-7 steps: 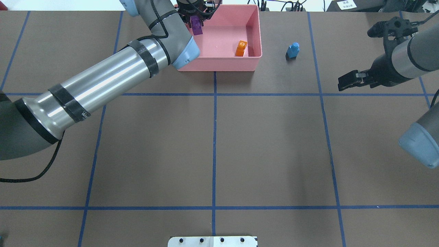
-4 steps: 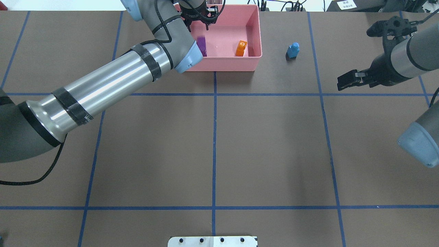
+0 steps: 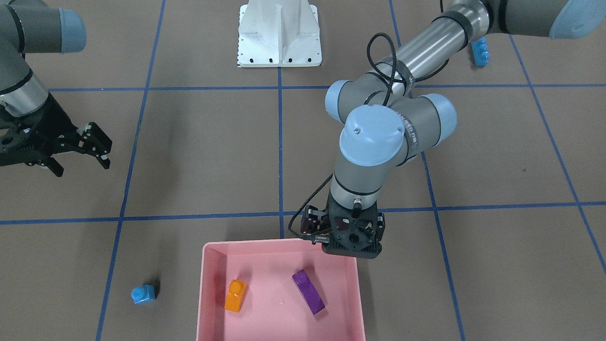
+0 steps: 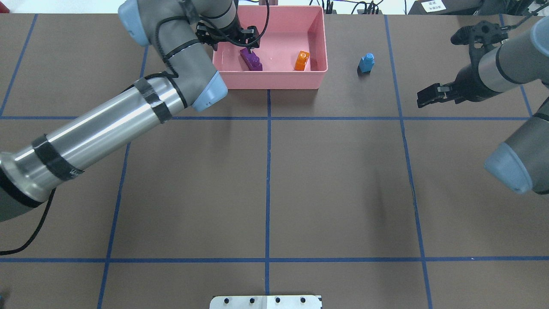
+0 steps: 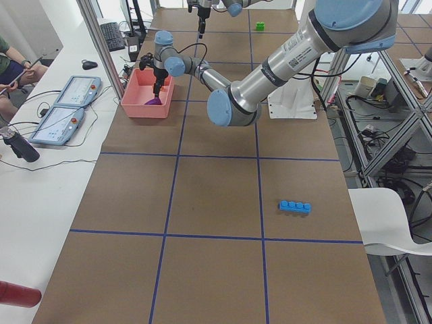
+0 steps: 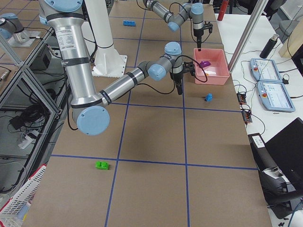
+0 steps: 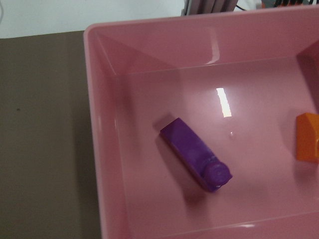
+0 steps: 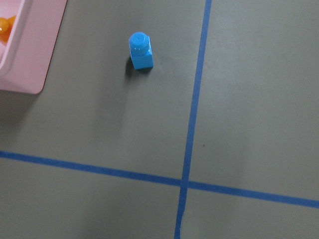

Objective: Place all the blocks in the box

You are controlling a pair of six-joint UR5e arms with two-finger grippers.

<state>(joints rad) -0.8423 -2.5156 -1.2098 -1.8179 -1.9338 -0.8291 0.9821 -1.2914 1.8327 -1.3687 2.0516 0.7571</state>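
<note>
The pink box stands at the far middle of the table. The purple block and the orange block lie inside it; both also show in the left wrist view. My left gripper hangs open and empty above the box's left end. The small blue cube stands on the table right of the box and shows in the right wrist view. My right gripper is open and empty, right of the cube. The long blue block and the green block lie far from the box.
A white metal base stands at the robot's edge of the table. Blue tape lines cross the brown tabletop. Tablets and cables lie on the bench beyond the box.
My left gripper has opened and let go of the purple block, which now lies on the box floor. The left arm has swung left. My right gripper has drifted slightly left.
</note>
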